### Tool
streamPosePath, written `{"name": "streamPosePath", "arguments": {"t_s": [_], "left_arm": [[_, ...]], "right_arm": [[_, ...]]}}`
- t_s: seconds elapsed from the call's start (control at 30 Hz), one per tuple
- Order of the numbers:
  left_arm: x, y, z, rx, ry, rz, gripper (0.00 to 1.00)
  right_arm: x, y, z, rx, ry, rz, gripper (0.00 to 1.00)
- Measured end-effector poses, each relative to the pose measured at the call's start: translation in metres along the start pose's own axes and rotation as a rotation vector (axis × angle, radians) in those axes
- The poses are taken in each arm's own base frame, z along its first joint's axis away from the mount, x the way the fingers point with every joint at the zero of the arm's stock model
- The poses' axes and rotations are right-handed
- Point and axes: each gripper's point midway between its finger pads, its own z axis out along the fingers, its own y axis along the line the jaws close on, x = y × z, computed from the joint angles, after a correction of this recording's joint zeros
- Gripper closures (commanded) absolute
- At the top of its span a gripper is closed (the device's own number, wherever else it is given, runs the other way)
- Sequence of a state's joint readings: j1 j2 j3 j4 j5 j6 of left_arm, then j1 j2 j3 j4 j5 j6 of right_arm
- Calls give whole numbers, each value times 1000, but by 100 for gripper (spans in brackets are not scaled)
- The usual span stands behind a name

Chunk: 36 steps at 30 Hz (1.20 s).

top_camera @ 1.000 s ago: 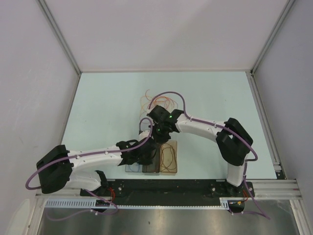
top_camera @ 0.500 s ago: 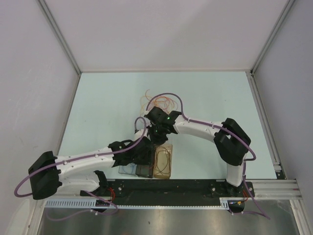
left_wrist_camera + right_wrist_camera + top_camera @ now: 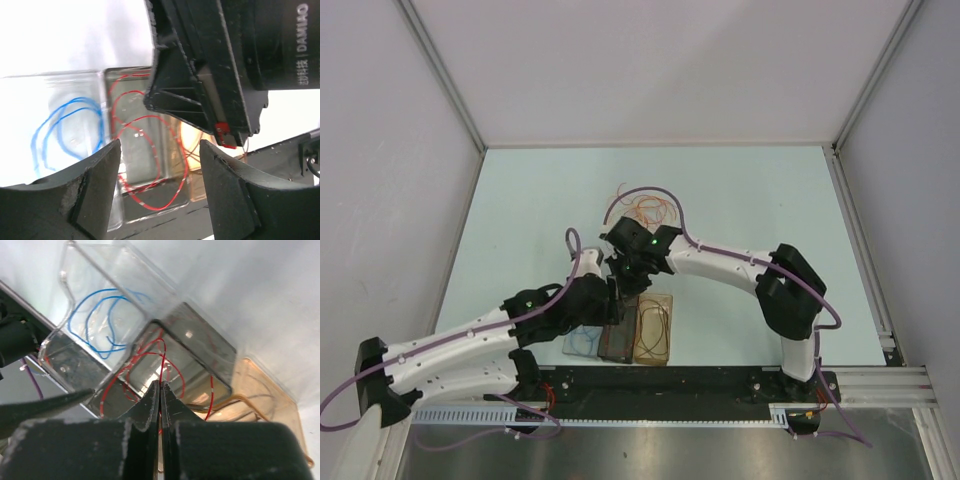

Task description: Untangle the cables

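Left arm [image 3: 460, 340] and right arm [image 3: 730, 265] converge over trays [image 3: 656, 356] at the tabletop's [image 3: 520, 210] near edge. Left fingers [image 3: 80, 200] gape apart; right fingers [image 3: 145, 412] press closed above a red cable [image 3: 163, 356].

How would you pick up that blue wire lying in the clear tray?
Come straight down from above: the clear tray's walls block the sides. The blue cable lies flat in loose loops, so pinch where its strands run side by side, closing across them.

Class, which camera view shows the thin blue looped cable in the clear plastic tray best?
Right wrist: the thin blue looped cable lies whole and unobstructed in its clear compartment. Left wrist shows it paler against glare; top external gives only a tiny blue trace.
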State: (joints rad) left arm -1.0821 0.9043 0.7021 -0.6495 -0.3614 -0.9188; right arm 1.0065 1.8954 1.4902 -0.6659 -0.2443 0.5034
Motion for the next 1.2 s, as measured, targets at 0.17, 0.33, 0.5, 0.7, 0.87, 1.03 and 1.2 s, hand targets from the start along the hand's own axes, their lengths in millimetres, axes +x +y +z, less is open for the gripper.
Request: {"name": "streamPosePath", "arguments": {"t_s": [0.17,0.33,0.5,0.7,0.87,1.03,1.2], "left_arm": [[-8,18,-19,-26,-49,-25,27],[-18,31,-34,-43,-103,-39,24],[-26,38,-39,-80,-140,-33,19],[-50,38,-45,-131,-199,-16,16],[-83,42,-42,-169,-258,-40,17],[-106,52,-12,-223,-244,-32,22],[-127,46,46,-262,-158,20,31]], "right_arm": [[6,5,12,4,27,-14,100],[19,-2,26,31,81,-9,76],[20,-1,23,36,87,-12,53],[-5,7,-7,18,18,-26,27],[-39,5,-68,-28,-124,0,20],[-68,-23,-138,-4,-313,59,18],[-59,-80,-177,77,-420,168,18]]}}
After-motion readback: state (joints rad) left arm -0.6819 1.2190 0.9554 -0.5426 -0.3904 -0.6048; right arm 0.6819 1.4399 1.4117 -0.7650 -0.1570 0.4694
